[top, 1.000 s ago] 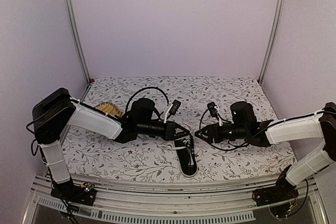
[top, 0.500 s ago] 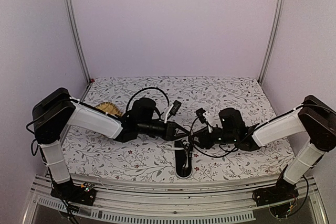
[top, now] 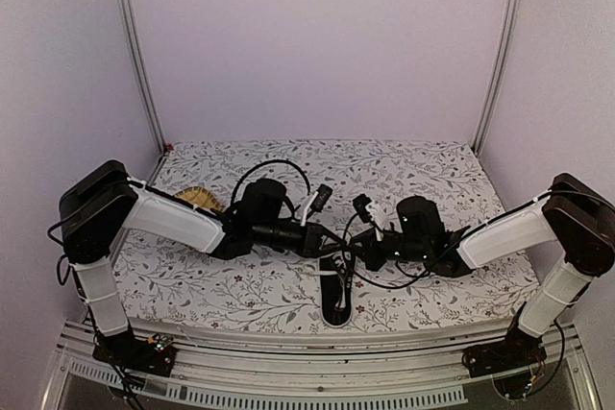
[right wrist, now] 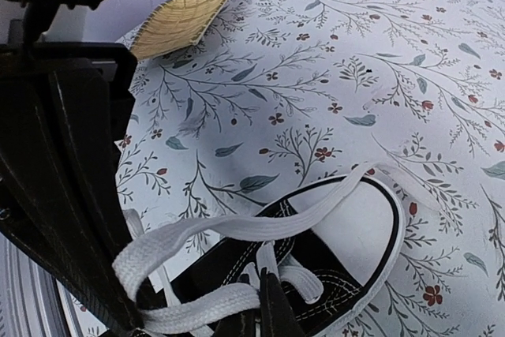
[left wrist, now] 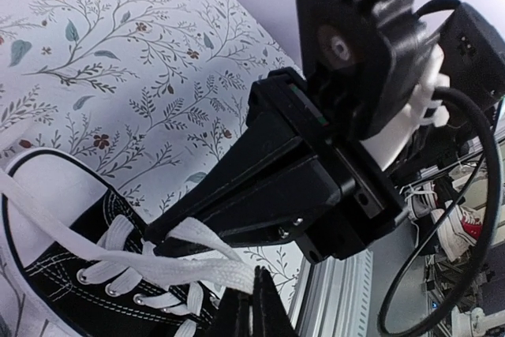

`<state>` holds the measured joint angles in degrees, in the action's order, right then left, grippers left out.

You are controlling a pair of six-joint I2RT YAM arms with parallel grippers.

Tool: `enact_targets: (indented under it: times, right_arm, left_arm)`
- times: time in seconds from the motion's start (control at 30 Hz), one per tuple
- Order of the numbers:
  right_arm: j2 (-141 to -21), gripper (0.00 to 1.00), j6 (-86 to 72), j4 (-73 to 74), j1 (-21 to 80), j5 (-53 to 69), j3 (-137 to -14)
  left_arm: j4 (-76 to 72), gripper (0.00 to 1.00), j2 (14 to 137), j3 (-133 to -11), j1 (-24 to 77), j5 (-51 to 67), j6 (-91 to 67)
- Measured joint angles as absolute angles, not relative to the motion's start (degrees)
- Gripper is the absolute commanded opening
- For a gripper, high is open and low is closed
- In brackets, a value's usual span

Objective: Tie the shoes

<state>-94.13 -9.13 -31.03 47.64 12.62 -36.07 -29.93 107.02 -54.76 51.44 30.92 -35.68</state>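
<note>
The small black sneaker (top: 337, 301) lies on the floral table cover between the arms, toe towards the back. In the left wrist view it (left wrist: 67, 274) sits at lower left; in the right wrist view its white toe cap (right wrist: 357, 219) shows. My left gripper (top: 333, 242) is over the shoe's laces, its fingers (left wrist: 251, 313) shut on a white lace (left wrist: 197, 274). My right gripper (top: 353, 254) is close beside it, its fingers (right wrist: 266, 313) shut on another white lace (right wrist: 201, 305). A lace loop (right wrist: 260, 226) arches over the shoe. The two grippers nearly touch.
A yellow woven mat (top: 200, 199) lies at the back left, behind my left arm, and it also shows in the right wrist view (right wrist: 181, 15). The table's front rail (top: 317, 386) runs just below the shoe. Cables hang from both wrists.
My right gripper has moved left, towards my left gripper, and now sits over the shoe's laces. The left arm has barely moved.
</note>
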Motion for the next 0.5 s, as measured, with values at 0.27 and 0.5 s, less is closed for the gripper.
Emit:
enact_targets:
  times: [0.27, 0.5]
  right_arm:
    - [-85.6, 0.02, -14.0, -27.6, 47.4, 6.8, -32.5]
    - [-76.5, 0.02, -17.6, -22.2, 44.6, 4.6, -30.0]
  left_arm:
    - [-28.5, 0.10, 108.1, -55.4, 51.1, 30.2, -33.6]
    - [-27.5, 0.15, 108.8, -55.4, 51.0, 29.1, -32.2]
